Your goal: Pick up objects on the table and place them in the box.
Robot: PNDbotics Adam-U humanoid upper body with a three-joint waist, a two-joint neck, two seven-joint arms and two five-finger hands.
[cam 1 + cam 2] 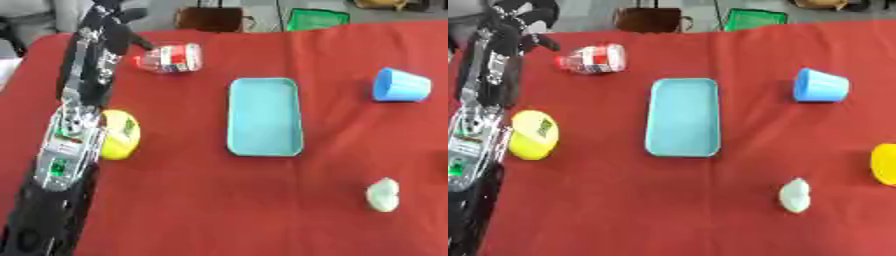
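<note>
The left hand [118,22] reaches to the far left of the red surface [219,200], its dark fingers [531,15] spread open. Just right of them lies a bottle [171,58]; nearer, beside the arm, a yellow tub [533,134]. The tray [264,116] lies further right, the blue cup [401,85] beyond it.

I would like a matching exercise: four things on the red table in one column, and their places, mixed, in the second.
Things:
1. blue cup
2. light blue tray
3. white object
4. plastic bottle

Places:
A. middle of the table
B. far left, by the left robot hand
C. near right
D. far right

Pairs: 1-D, 2-A, 3-C, 4-B
</note>
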